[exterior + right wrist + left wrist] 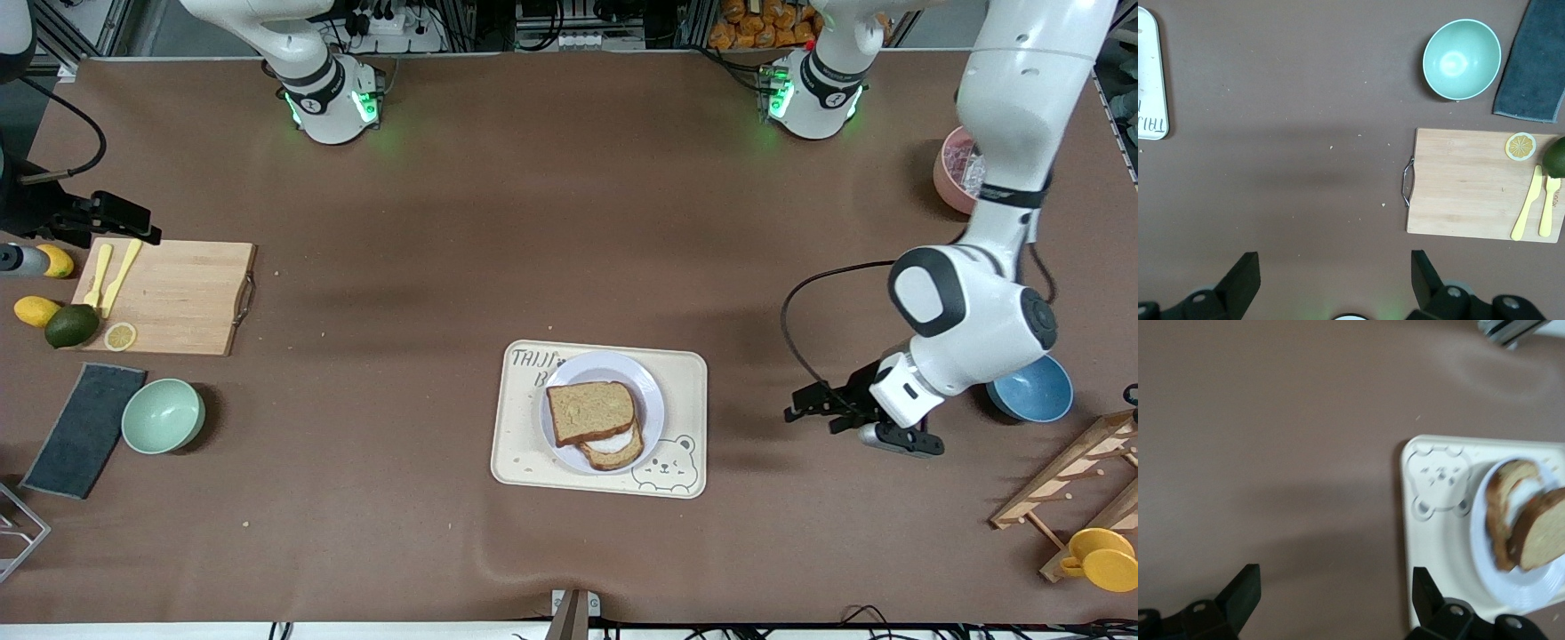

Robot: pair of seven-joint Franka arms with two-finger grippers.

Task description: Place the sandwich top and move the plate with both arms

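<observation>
A: On the plate (647,391), which sits on the bear-print tray (685,373) at mid-table, the sandwich top (590,411) lies askew over the egg slice (615,449).

B: Left gripper (813,411)?

A: Fingers (1241,590) spread wide, holding nothing, over bare table beside the tray, toward the left arm's end.

B: Right gripper (1331,280)?

A: Fingers spread wide, holding nothing, over bare table between the tray and the cutting board (1468,183); the right arm waits.
</observation>
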